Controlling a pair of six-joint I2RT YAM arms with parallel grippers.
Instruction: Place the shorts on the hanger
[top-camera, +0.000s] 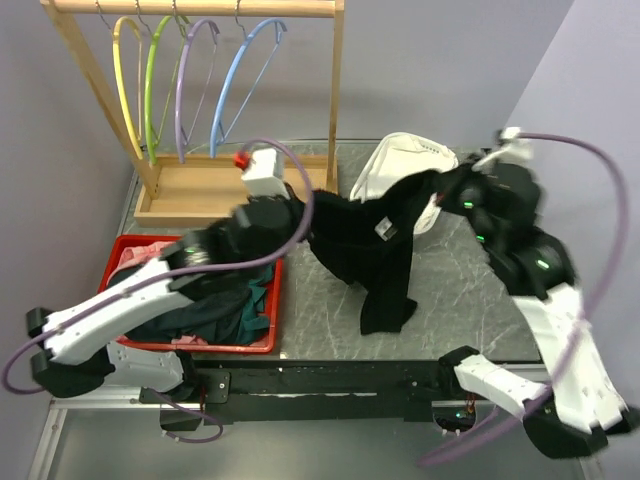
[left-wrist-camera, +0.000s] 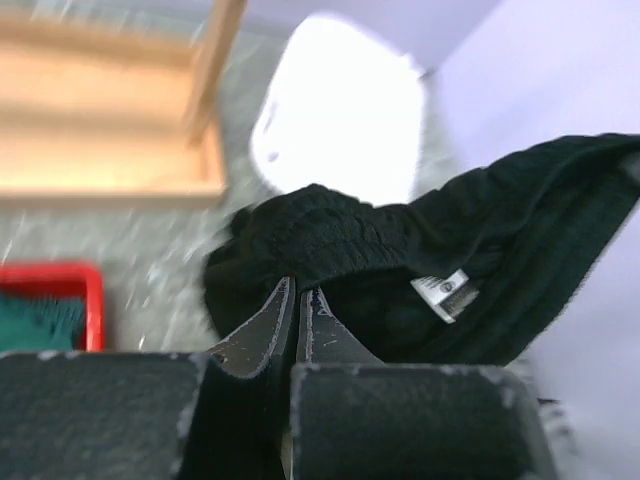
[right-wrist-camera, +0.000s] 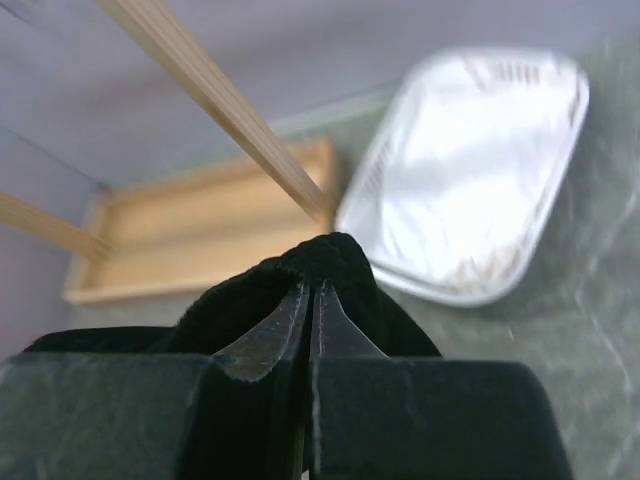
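Observation:
The black shorts hang stretched above the table between my two arms, one leg drooping down toward the near edge. My left gripper is shut on the gathered waistband at the left end; a white label shows inside. My right gripper is shut on a bunched fold of the same black fabric at the right end. The light blue hanger hangs rightmost on the wooden rack, behind and left of the shorts, untouched.
A wooden rack at the back left carries yellow, green and lilac hangers beside the blue one. A red bin with teal and pink clothes sits front left. A white basket lies behind the shorts.

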